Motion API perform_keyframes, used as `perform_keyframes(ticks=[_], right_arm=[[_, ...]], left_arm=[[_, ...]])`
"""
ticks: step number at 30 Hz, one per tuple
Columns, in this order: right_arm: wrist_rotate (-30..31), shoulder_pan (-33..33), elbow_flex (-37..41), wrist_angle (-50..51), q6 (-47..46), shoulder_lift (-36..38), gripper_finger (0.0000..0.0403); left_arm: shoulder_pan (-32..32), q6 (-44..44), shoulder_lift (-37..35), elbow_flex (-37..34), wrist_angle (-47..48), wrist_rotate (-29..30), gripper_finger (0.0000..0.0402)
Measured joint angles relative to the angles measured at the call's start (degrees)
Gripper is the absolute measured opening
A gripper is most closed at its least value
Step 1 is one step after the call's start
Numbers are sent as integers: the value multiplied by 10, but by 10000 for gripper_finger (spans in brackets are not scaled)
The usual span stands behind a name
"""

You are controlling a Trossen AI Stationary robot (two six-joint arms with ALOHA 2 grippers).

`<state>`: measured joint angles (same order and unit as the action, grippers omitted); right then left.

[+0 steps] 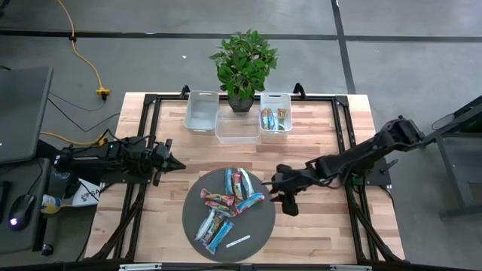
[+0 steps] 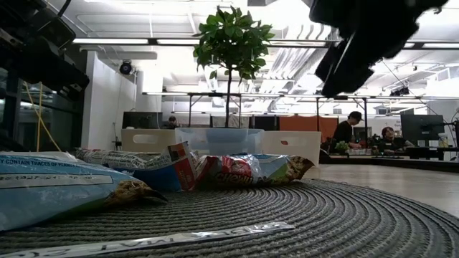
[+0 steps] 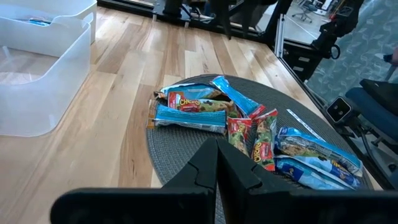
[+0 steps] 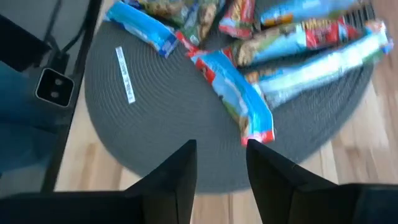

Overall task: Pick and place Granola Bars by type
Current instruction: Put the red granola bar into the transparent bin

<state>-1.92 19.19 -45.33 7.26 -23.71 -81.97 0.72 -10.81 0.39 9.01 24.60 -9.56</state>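
While my right gripper (image 1: pixel 287 197) hangs just off the right edge of the round grey mat (image 1: pixel 263 226), its fingers (image 4: pixel 177 177) stand apart with nothing between them, the mat's rim showing through the gap. Most of the Granola Bars (image 1: pixel 226 207) lie heaped on that mat, light blue and red wrappers crossing one another, and one blue bar (image 4: pixel 239 99) with a red end points toward my open fingers without touching them. A thin white strip label (image 1: pixel 238 242) lies apart from the heap on the mat. A few more bars (image 1: pixel 275 119) sit in the right-hand clear bin (image 1: pixel 276 98) beside the potted plant (image 1: pixel 242 66). My left gripper (image 1: pixel 175 163) waits left of the mat, fingers pressed together on nothing.
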Motion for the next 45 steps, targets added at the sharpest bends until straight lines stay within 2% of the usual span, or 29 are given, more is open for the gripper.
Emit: perform_keyframes(ticks=[7,12,20,27,35,45], right_arm=[[37,1,114,-171,60,0,122],[83,-1,164,-229,105,0,122],[63,-17,166,-254,184,-9,130],[30,-34,166,-268,188,-57,176],[15,-34,166,-373,257,-118,216],[29,-34,163,-422,349,-150,221]], left_arm=[[0,0,0,0,0,0,1],[0,0,0,0,0,0,1],[0,0,0,0,0,1,1],[0,0,0,0,0,3,1],[0,0,0,0,0,3,1],[0,0,0,0,0,2,1]])
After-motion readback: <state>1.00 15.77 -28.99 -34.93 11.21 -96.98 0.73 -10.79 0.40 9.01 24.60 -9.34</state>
